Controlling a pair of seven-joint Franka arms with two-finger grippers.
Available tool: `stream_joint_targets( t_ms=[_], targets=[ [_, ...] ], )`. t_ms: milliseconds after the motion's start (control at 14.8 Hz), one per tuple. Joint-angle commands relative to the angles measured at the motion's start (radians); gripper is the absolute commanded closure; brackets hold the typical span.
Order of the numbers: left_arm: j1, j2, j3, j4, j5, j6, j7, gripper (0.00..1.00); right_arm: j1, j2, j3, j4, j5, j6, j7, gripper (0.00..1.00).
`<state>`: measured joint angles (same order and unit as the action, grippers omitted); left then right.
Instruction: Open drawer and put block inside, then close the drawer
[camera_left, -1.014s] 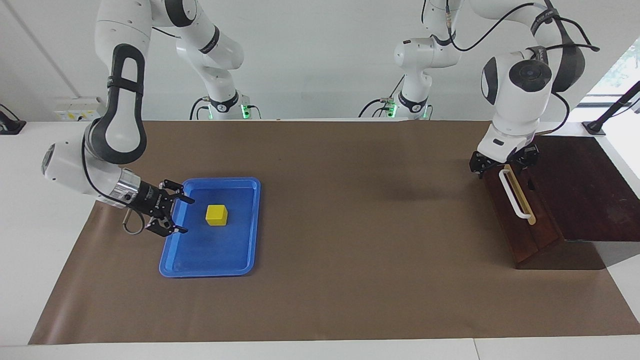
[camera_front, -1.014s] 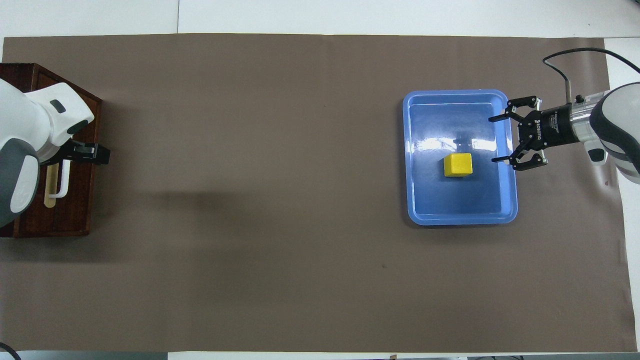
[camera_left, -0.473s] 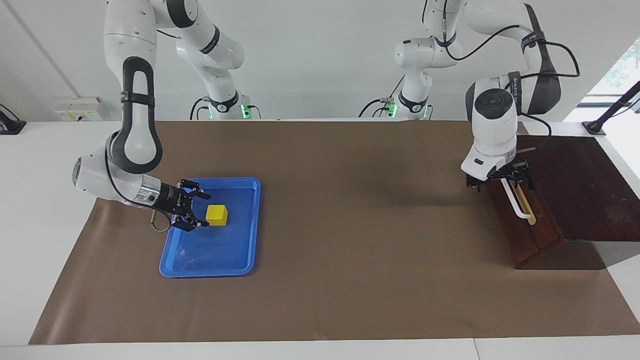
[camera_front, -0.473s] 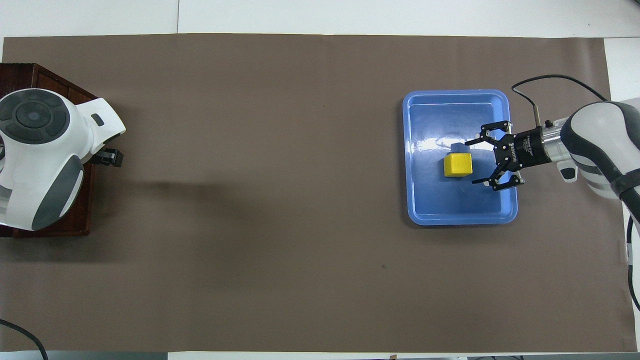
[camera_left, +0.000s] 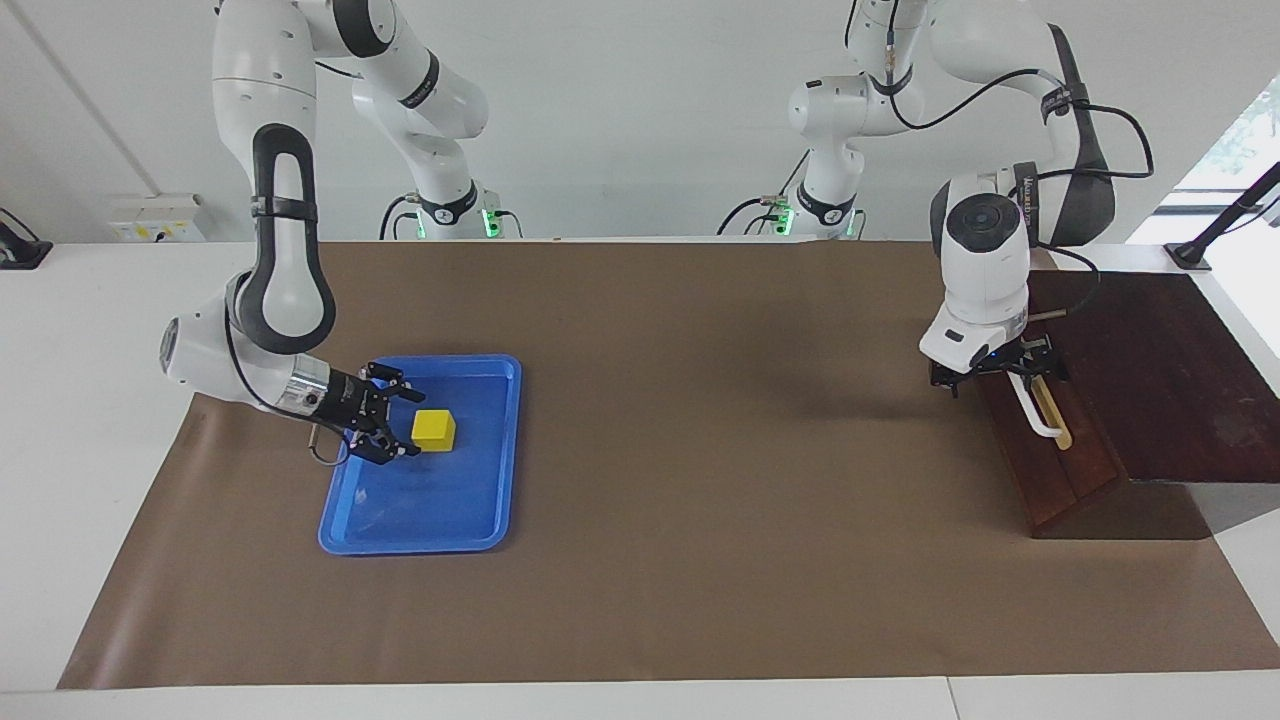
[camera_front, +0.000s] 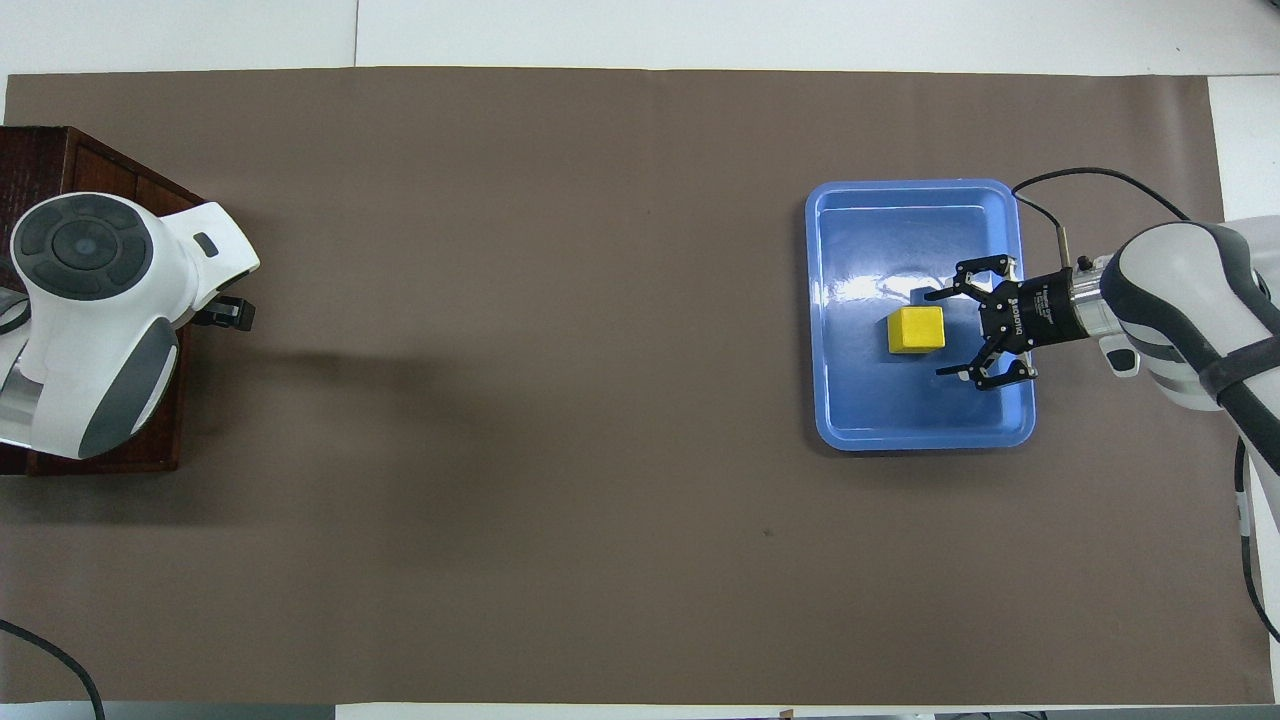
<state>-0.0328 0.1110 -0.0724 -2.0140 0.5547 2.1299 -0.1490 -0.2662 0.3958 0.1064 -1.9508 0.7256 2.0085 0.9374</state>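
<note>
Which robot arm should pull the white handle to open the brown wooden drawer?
The left arm, most likely. Its open left gripper is already at the white bar handle of the shut dark wooden drawer. The open right gripper is at the small yellow block in the blue plastic tray.

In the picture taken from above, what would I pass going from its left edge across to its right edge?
Wooden drawer box with the left claw at its front → bare brown table cover → blue tray → yellow block in it → open right claw.
</note>
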Motion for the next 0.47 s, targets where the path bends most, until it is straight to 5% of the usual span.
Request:
stream_joint_targets(
  t_ms=[0,406],
  targets=[
    [0.005,0.005,0.014,-0.023,0.051,0.045,-0.018,0.0,0.005,0.0,0.001,-0.025,0.038,0.045,-0.031,0.0],
    [0.019,0.041,0.022,-0.023,0.053,0.087,-0.026,0.0,0.005,-0.005,0.003,-0.068,0.06,0.096,-0.06,0.0]
  ],
)
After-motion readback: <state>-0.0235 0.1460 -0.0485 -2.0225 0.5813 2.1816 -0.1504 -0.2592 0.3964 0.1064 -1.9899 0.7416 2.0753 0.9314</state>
